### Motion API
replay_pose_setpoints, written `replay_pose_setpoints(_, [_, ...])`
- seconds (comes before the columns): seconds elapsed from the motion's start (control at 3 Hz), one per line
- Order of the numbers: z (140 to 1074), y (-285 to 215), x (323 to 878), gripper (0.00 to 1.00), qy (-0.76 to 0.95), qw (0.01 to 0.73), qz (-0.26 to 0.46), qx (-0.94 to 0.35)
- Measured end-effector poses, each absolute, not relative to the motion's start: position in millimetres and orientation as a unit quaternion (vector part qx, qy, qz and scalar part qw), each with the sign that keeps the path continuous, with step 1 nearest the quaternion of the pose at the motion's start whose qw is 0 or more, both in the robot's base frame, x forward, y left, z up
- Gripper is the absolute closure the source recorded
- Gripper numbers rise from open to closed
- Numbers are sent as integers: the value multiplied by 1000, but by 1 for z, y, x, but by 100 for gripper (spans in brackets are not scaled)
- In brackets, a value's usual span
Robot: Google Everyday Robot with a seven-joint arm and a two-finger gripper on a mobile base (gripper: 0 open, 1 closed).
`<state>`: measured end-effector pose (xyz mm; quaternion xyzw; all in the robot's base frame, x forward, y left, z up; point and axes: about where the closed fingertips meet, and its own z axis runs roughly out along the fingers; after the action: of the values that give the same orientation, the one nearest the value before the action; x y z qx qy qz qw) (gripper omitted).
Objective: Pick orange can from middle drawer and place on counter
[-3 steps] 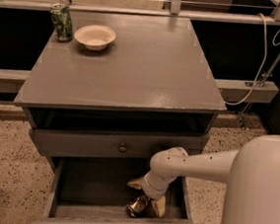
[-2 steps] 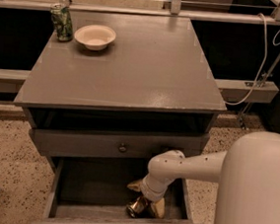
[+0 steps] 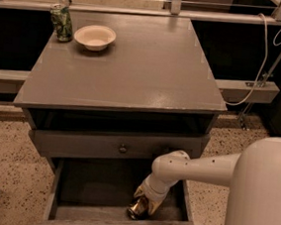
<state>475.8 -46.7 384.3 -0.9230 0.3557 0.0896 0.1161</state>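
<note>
Two-finger gripper [image 3: 147, 204] on the white arm [image 3: 200, 165] is positioned inside the middle drawer [image 3: 53, 191], the wide shallow grey wooden one pulled out beyond the desk's front edge. It is set right of centre, close to the drawer's plain front edge, directly against the small dented shiny orange can [image 3: 135, 210]. The can is seen tipped on the dark drawer floor, touching the gripper's tip. Whether the claw is apart or clamped on the can cannot be told, though the contact zone is not masked by the wrist.

Pose, as judged: the arm is angled steeply down from the desk's front right corner because the rear of the open drawer is overhung by the closed grey drawer front with the small round knob [image 3: 78, 144]. Only a front-side approach is left.

Containers:
- Middle drawer: only the orange can is seen in it; the right rear is hidden by the arm.
- Shallow off-white bowl [image 3: 94, 36], near the back left corner of the matte grey counter [image 3: 134, 69]: nothing is seen in it.
- Upright green patterned can [image 3: 61, 22], at the back left corner, just beside the bowl.
- Open slot under the counter: too dark to be read.

Grasp phase is judged; lift-out and placement are not yet done. The drop is best aimed toward the counter's front right corner, well apart from bowl and green can.
</note>
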Motion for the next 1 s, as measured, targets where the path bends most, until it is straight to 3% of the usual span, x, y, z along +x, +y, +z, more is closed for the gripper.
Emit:
replay_pose_setpoints(0.33, [401,-40,476,69,354,143,97,-919])
replay_pose_setpoints(0.67, [405,-35,473,78,348,148,103,-920])
replay_pose_setpoints(1.0, [401,-32,467,78,342,136,110,-923])
